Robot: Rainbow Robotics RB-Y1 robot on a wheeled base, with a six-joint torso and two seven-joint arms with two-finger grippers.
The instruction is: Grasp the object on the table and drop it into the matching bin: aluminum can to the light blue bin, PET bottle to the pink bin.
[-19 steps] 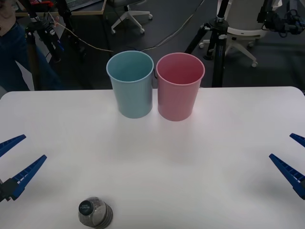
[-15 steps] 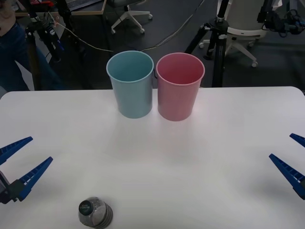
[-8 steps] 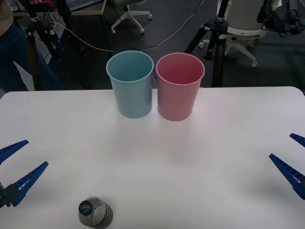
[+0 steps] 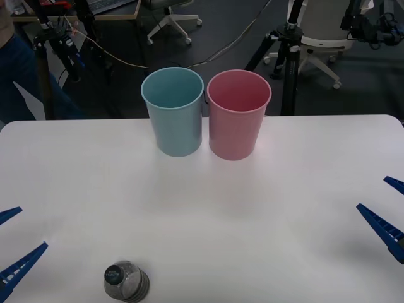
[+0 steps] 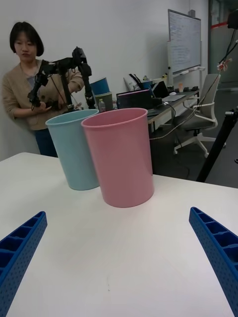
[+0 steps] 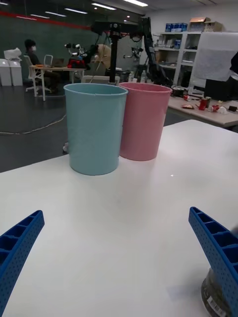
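Observation:
The PET bottle [image 4: 125, 281] stands upright on the white table [image 4: 208, 208] near its front edge, left of centre; I see its black cap from above. My left gripper [image 4: 33, 227] is open, to the left of the bottle and apart from it. In the left wrist view the bottle [image 6: 212, 297] peeks out beside one finger of that open gripper [image 6: 116, 212]. The light blue bin [image 4: 173, 117] and the pink bin [image 4: 238, 120] stand side by side at the table's far edge. My right gripper [image 4: 372, 192] hangs open at the right edge, holding nothing.
A black tripod [image 4: 287, 57] and office chairs [image 4: 322, 44] stand on the floor beyond the table. Both wrist views look across bare tabletop to the light blue bin [image 6: 95, 129] [image 5: 72, 148] and the pink bin [image 6: 144, 121] [image 5: 121, 158].
My left gripper edged to the right, then drew back toward the table's near left corner, still open. The bottle, the bins and the right gripper stayed put.

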